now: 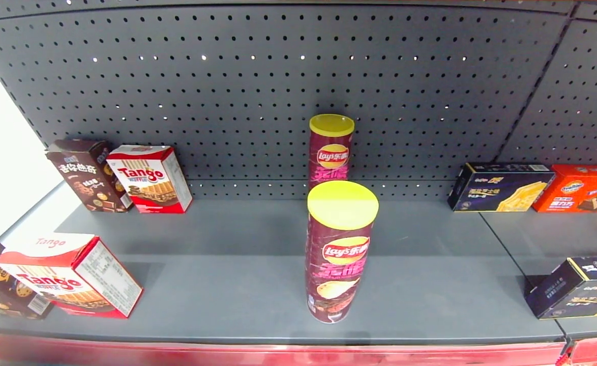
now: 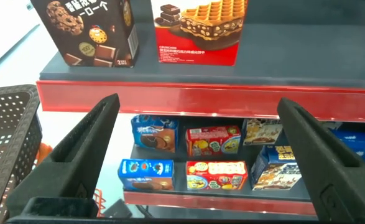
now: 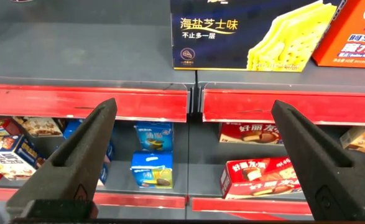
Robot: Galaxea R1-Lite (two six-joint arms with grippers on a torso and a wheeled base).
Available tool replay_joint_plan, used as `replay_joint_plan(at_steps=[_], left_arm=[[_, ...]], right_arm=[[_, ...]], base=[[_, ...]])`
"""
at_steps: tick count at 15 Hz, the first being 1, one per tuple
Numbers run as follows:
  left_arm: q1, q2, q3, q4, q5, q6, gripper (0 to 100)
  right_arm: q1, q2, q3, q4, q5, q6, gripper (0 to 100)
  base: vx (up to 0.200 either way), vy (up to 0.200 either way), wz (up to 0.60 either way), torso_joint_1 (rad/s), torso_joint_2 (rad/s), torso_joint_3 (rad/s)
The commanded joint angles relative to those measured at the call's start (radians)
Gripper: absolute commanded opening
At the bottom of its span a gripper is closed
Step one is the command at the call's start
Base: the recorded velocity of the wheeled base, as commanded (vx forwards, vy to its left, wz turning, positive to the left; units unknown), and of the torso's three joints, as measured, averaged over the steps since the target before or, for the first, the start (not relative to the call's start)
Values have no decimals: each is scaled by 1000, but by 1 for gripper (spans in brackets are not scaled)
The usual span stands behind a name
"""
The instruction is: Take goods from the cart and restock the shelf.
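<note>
Standing upright on shelf [image 1: 217,264] — front can [image 1: 339,259], rear can [image 1: 330,152]

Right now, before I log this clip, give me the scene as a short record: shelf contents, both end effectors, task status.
Centre of shelf: front canister and rear canister, both upright, yellow lids, standing apart in one line.
Left side: rear wafer box, front wafer box, dark cookie boxes beside them.
Right side: navy boxes, orange box.
Left end effector: open, empty.
Right end effector: open, empty.
Status: nothing held; two canisters on the shelf.
</note>
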Motion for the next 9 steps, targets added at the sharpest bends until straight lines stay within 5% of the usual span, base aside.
replay_joint_plan(at_steps=[1, 9], left_arm=[[1, 2, 0, 0, 1, -1, 100], [1, 2, 0, 0, 1, -1, 100]], right_arm=[[0, 1, 0, 0, 1, -1, 100], [0, 1, 0, 0, -1, -1, 100]], base=[[0, 0, 0, 0, 0, 0], [0, 0, 0, 0, 0, 0]])
